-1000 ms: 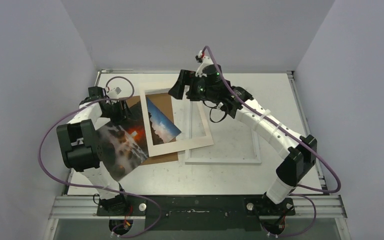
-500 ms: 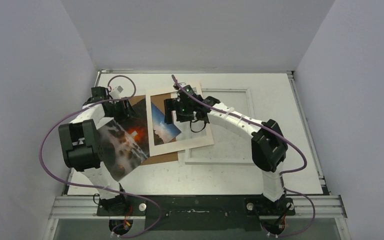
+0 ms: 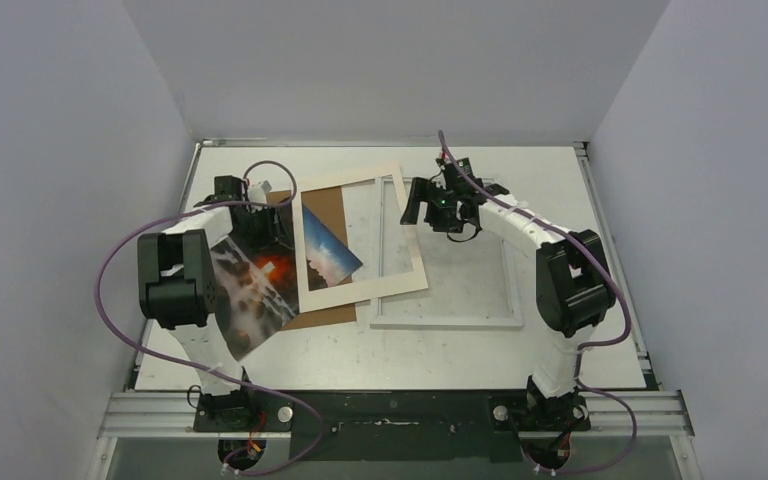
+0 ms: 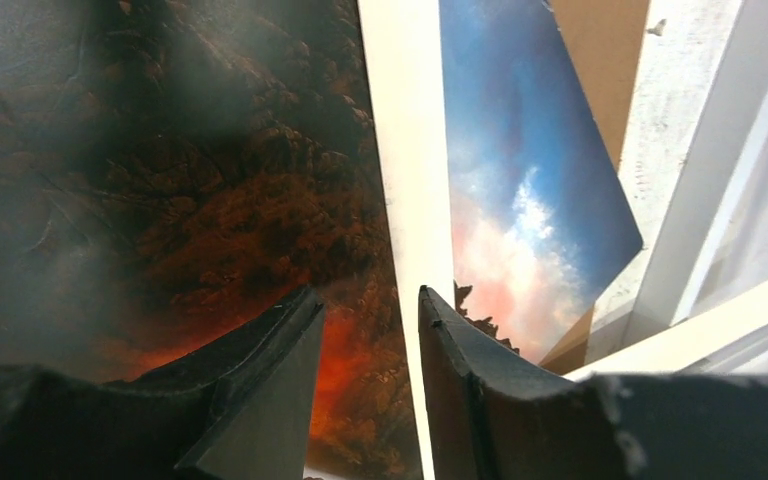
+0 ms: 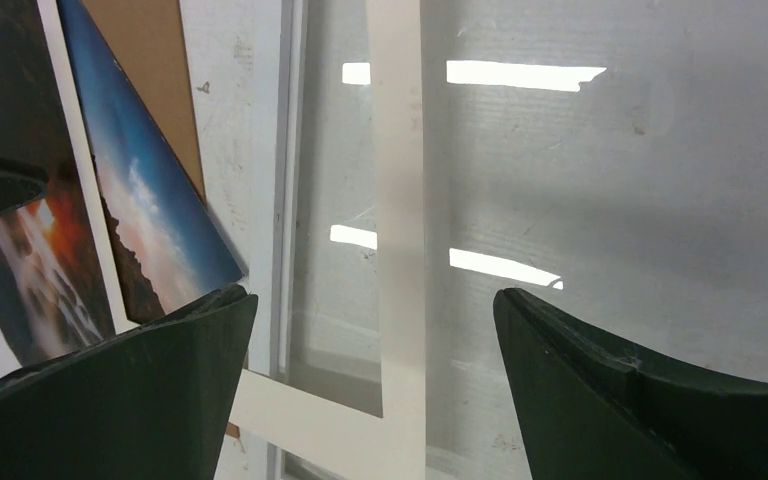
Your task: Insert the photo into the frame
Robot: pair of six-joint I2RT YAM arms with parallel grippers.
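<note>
The photo, just beyond the left gripper (half closed, grip unclear), lies partly under the mat, the frame below the wide-spread right gripper; freeing the photo seems next.

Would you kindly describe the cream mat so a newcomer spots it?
Find the white frame lying right of centre. Overlapping its left rail is the cream mat, covering part of the photo. Unlike the frame, it is thin card, set askew, with a wide window.

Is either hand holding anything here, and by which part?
Nothing is held. The right hand hovers open over the frame; the left hand is open above the photo.
</note>
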